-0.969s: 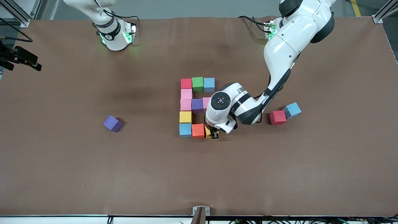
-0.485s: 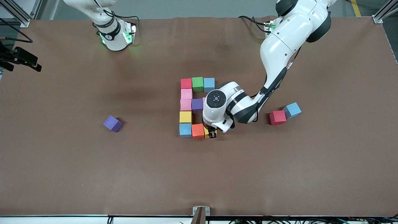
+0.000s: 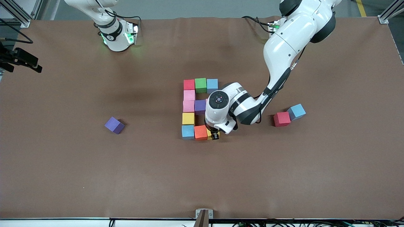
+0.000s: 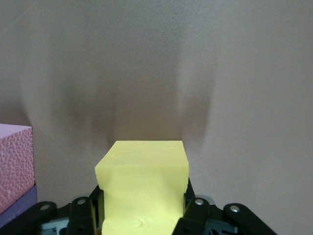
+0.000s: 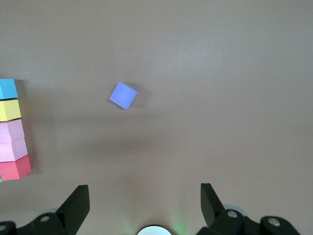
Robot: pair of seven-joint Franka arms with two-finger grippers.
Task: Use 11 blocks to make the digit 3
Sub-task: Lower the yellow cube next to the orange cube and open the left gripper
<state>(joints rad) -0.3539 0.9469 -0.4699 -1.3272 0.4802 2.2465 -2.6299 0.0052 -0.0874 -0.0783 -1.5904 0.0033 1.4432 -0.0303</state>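
Left gripper (image 3: 216, 135) down at counter (image 3: 94, 173), fingers (image 4: 193, 210) clamped on yellow block (image 4: 143, 188), set beside orange block (image 3: 200, 132) at end of bar nearest front camera. Digit 3 (image 3: 195, 108) mid-counter, part hidden under left arm. Right gripper (image 5: 144, 198) waiting high near its base, fingers spread wide, nothing held. Loose purple block (image 3: 114, 125) toward right arm's end; red block (image 3: 281, 119) touching blue block (image 3: 296, 111) toward left arm's end.

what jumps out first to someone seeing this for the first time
A blocky figure of coloured cubes sits mid-table, and the left end effector is down at its bar nearest the front camera, shut on a yellow cube beside the orange cube. Loose cubes lie apart: a purple cube toward the right arm's end, a red cube and a blue cube toward the left arm's end.
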